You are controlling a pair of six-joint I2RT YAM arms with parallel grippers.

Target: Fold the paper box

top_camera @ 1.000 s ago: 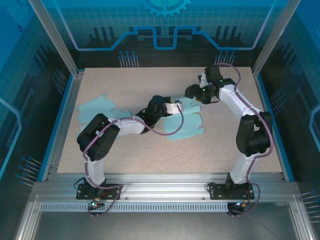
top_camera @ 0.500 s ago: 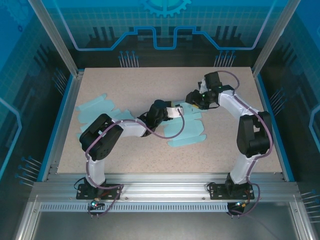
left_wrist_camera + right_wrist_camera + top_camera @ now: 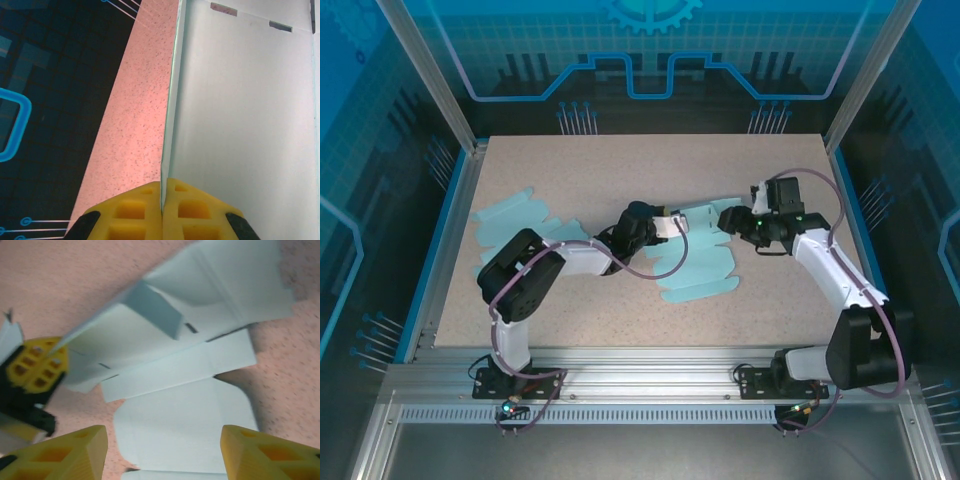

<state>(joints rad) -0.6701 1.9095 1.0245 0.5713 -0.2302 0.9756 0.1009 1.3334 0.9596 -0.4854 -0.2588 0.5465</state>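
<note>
The paper box [image 3: 705, 262] is a light blue cut sheet, and it lies unfolded near the middle of the table [image 3: 620, 160], a little toward the right side. Most of its panels are flat on the speckled surface. In the right wrist view the paper box [image 3: 190, 405] has 1 long panel lifted up from the flat part, with a small flap standing on it.

The left gripper [image 3: 670, 222] holds the left end of this lifted panel. In the left wrist view its 2 yellow fingers [image 3: 200, 212] are pressed together on the thin edge of the paper box [image 3: 240, 110], which stands upright between them.

The right gripper [image 3: 732, 217] hangs above the right part of the box. From its own camera, the right gripper [image 3: 164, 442] has the fingers [image 3: 65, 450] spread wide, with nothing between them.

A second blue sheet [image 3: 515, 220] lies flat at the left side of the table, well apart from the box.
</note>
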